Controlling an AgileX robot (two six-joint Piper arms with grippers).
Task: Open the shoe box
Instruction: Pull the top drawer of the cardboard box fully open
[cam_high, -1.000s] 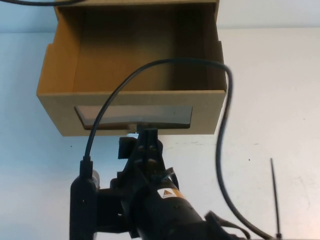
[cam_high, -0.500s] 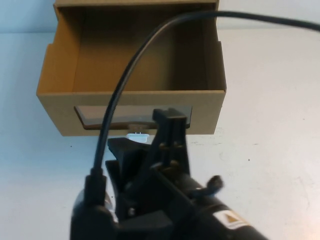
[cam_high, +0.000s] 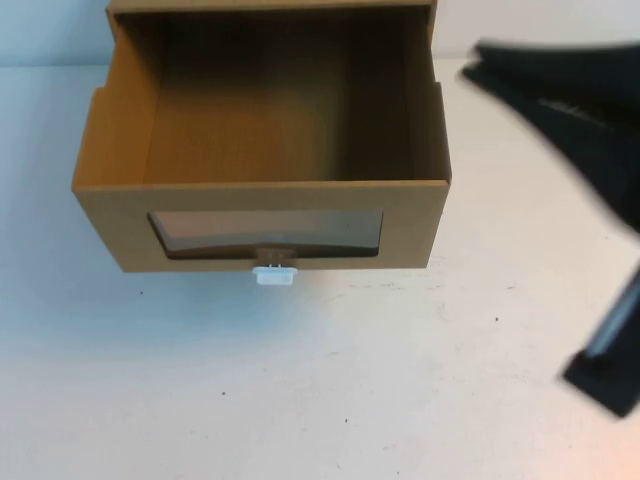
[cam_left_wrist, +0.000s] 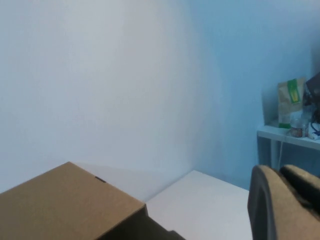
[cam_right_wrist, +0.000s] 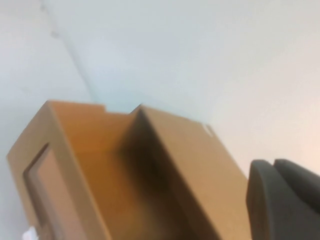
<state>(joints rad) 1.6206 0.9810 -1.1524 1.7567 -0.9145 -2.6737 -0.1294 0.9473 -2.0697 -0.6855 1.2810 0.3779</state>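
My right claw (cam_right_wrist: 276, 172) is pressed together with nothing between its tips. It hangs above the table (cam_high: 300, 400), and my right arm (cam_high: 570, 110) shows as a dark blur along the right edge of the high view. The shoe box (cam_high: 262, 215) sits to the left of this claw and lower than it, well apart and not touching. From this claw I look down past one side wall of the shoe box (cam_right_wrist: 165, 170) into its open top, onto the brown walls and floor inside.

The box's front panel faces my side of the table. It has a clear window (cam_high: 266, 232), and just under that a small white pull tab (cam_high: 276, 276) sticks out toward me, away from both claws.

My left claw (cam_left_wrist: 281, 172) is outside the high view. Whether it is apart or together I cannot tell. The brown cardboard of the shoe box (cam_left_wrist: 65, 205) lies ahead of this claw and a little lower, clear of it, with a pale wall behind.
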